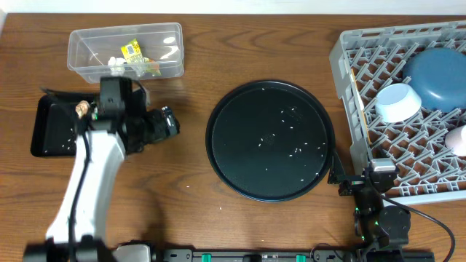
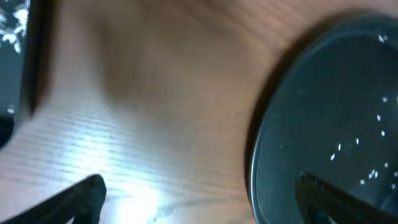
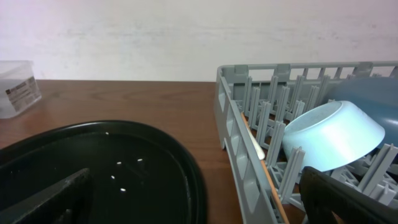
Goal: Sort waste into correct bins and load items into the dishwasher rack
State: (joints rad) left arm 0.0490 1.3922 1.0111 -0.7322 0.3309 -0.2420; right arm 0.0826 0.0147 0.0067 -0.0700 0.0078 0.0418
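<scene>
Hovering: left gripper [image 2: 199,193] apart | right gripper [image 3: 196,186] apart | round black tray [image 1: 240,145] between, probably rice grains [image 1: 297,151]

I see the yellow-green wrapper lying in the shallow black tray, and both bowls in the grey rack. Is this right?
Not quite. The overhead view shows the yellow-green wrapper in the clear plastic tub, not in the shallow black tray. The dark-blue bowl and the white bowl are indeed in the grey rack.
</scene>
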